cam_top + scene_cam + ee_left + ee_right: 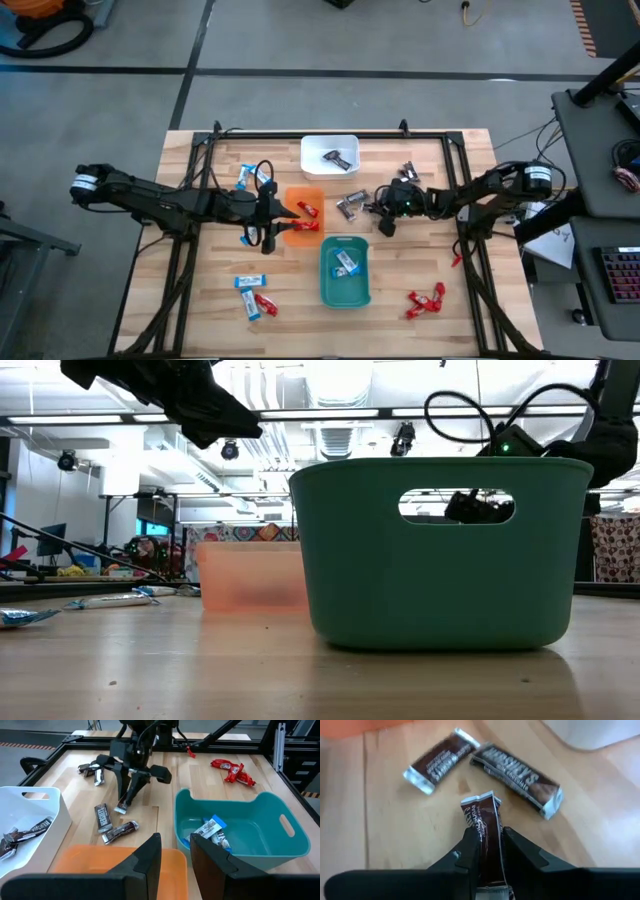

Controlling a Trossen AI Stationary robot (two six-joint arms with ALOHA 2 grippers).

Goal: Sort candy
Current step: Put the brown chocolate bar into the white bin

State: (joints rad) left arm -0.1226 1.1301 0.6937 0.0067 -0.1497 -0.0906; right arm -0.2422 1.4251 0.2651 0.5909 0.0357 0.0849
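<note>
Between the right gripper's point(487, 851) two dark fingers, a dark brown candy bar point(484, 832) is pinched by its lower half, its crimped silver end sticking out ahead of the fingertips. Just beyond that end, two more brown bars point(517, 776) lie flat on the wooden table point(385, 835), close together. From above, this gripper point(385, 215) sits right of the orange tray point(296, 236), near the loose brown bars point(351, 205).

The left gripper point(175, 851) hovers over the orange tray point(100, 857), its fingers narrowly parted with nothing between them. Ahead of it and to one side stands the teal tray point(265, 807) holding blue-and-white candies point(210, 830); to the other side is the white tray point(47, 800) with brown bars point(30, 831) inside. Further ahead, red candies point(232, 770) lie near the table's edge. From above, red candies point(308, 215) rest in the orange tray, and more blue-and-white candies point(252, 290) lie on the table beside the left arm.
</note>
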